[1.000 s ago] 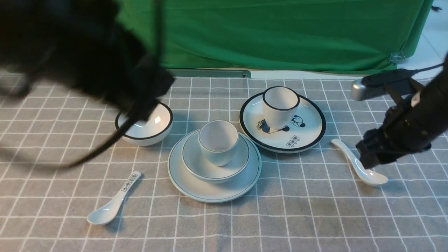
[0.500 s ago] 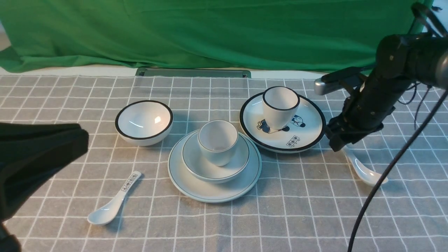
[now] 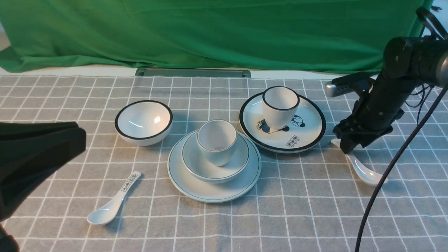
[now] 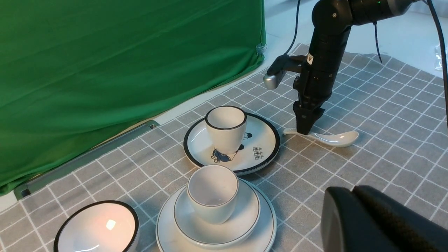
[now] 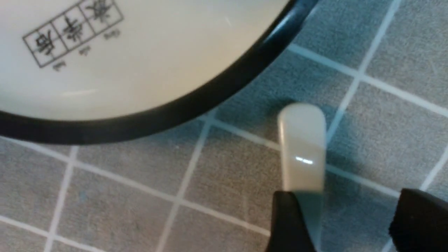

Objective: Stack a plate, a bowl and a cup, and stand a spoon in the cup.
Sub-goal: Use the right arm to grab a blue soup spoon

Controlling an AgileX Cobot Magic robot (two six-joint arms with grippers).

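- At the right side of the surface, the plain white spoon lies flat. Its handle end is just beside the rim of the black-rimmed plate.
- The right hand is down over the spoon's handle and released. Its fingers straddle the handle, one at its edge and the other apart from it, so nothing is grasped.
- In the middle, the cup sits upright in the bowl, and the bowl sits on the plate.
- A black-rimmed cup stands on the black-rimmed plate.
- A black-rimmed bowl stands left of the stack.
- A printed spoon lies at the front left.
- The left hand is clenched on nothing, off at the left and well apart from the dishes.
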